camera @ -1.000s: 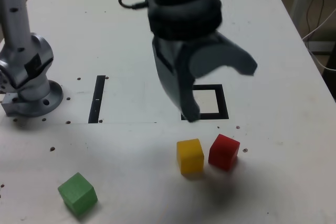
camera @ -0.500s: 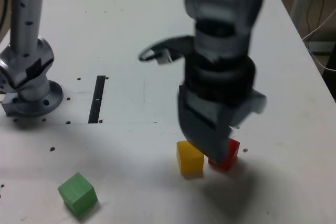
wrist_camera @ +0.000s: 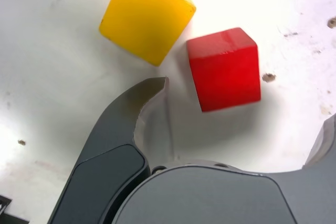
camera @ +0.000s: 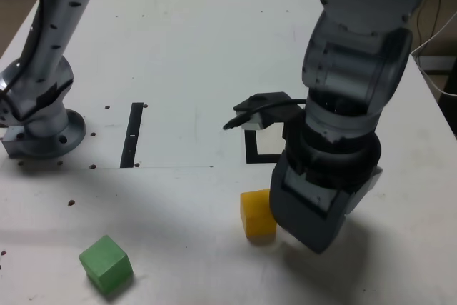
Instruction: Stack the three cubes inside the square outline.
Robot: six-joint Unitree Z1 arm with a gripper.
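Note:
In the wrist view the red cube [wrist_camera: 224, 69] lies on the table between my gripper's [wrist_camera: 244, 103] wide-open jaws, touching neither finger. One dark finger [wrist_camera: 137, 103] ends in the gap between the red cube and the yellow cube [wrist_camera: 147, 17]. In the exterior view the gripper [camera: 314, 230] is low over the table just to the yellow cube's [camera: 258, 213] right and hides the red cube. The green cube [camera: 106, 263] sits apart at the near left. Only the left side of the square outline [camera: 251, 149] shows behind the arm.
A thin black strip [camera: 132, 133] lies on the white table [camera: 178, 48] left of the outline. The arm's grey base [camera: 39, 123] stands at the exterior view's left edge. A black cable [camera: 257, 108] hangs from the wrist above the outline.
The gripper has come forward from above the square outline and dropped over the red cube, now hiding it in the exterior view. Its jaws have stayed open. The cubes have not moved.

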